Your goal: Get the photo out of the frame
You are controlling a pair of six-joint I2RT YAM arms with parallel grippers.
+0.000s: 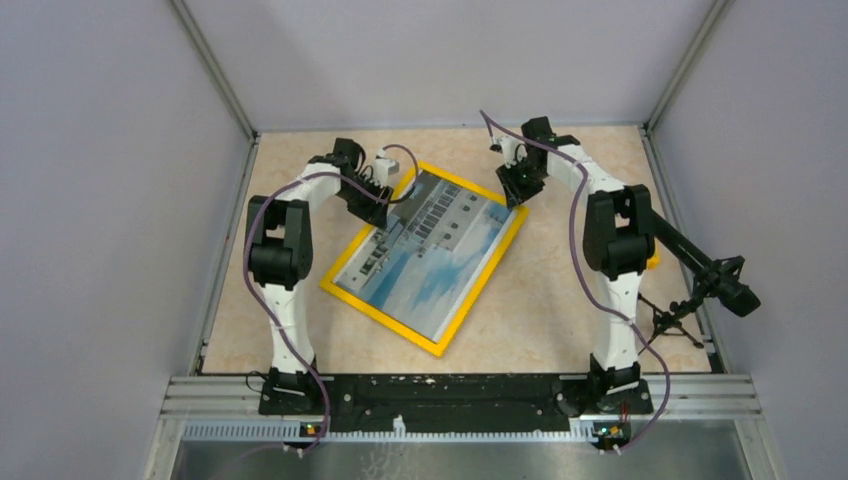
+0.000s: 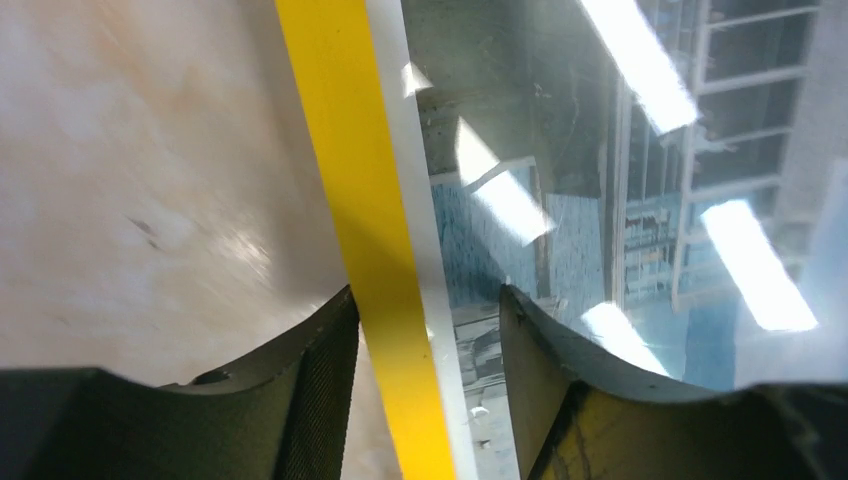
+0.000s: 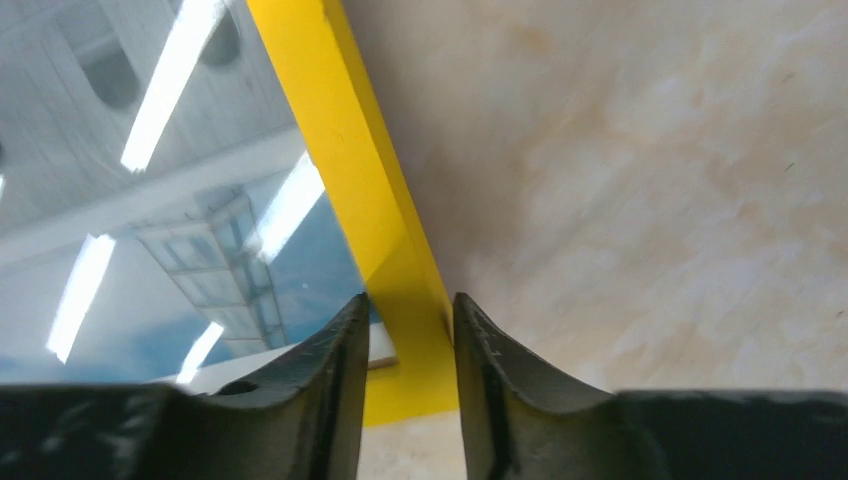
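The frame (image 1: 380, 318), yellow-bordered, lies face up and askew on the beige table (image 1: 560, 300). The photo (image 1: 430, 250) of a white building against blue sky is inside it, under reflective glazing. My left gripper (image 1: 385, 212) is at the frame's far left edge. In the left wrist view its jaws (image 2: 428, 310) straddle the yellow border (image 2: 350, 150): the outer finger is against the rim, and the inner finger stands off it over the photo (image 2: 620, 200). My right gripper (image 1: 517, 195) is at the far right corner, its jaws (image 3: 410, 310) pinching the yellow border (image 3: 330, 120) beside the photo (image 3: 150, 200).
A black device on a small tripod (image 1: 715, 280) stands at the table's right edge, beside the right arm. A small yellow piece (image 1: 653, 262) shows behind that arm. Grey walls enclose the table on three sides, and a metal rail (image 1: 460, 395) runs along the near edge.
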